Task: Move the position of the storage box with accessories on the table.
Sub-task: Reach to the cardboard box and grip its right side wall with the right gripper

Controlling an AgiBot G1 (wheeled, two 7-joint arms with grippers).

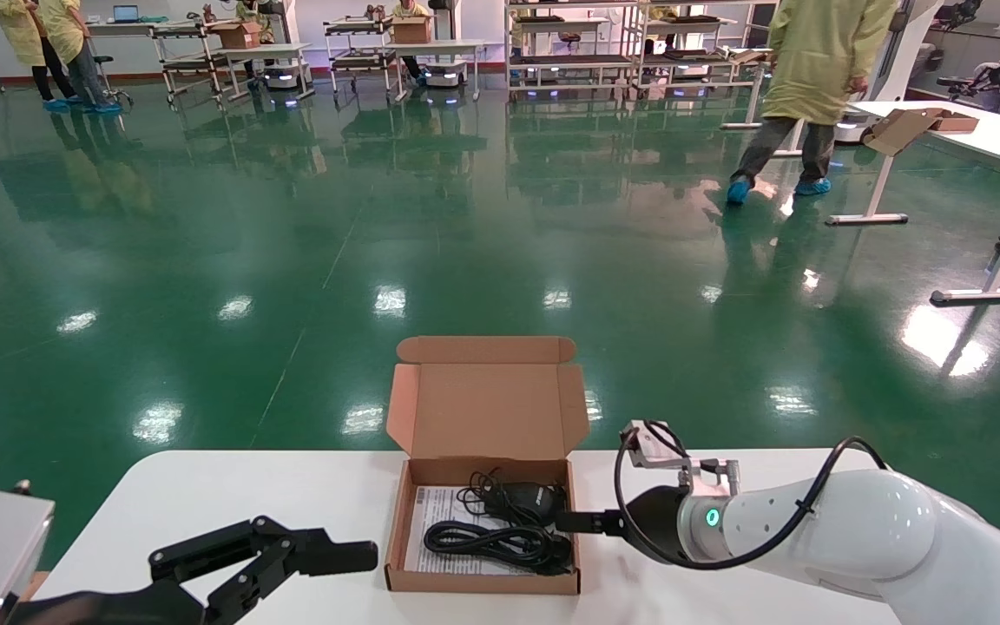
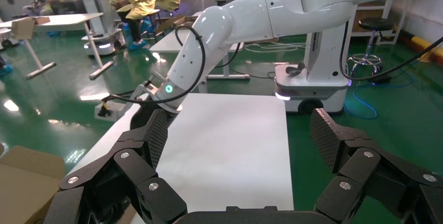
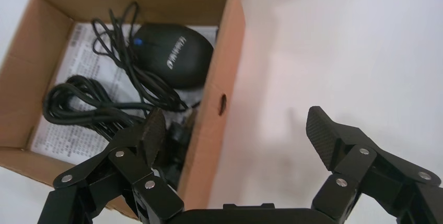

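Note:
The storage box is a small brown cardboard mailer standing open at the table's middle, its lid flap upright at the far side. Inside lie a black mouse, coiled black cables and a white printed sheet. My right gripper is open and straddles the box's right wall. One finger is inside by the cables and mouse, the other is over bare table. My left gripper is open and empty, just left of the box, apart from it.
The white table ends just behind the box, with green floor beyond. A person walks at the far right near a white desk. In the left wrist view the gripper faces bare tabletop and my right arm.

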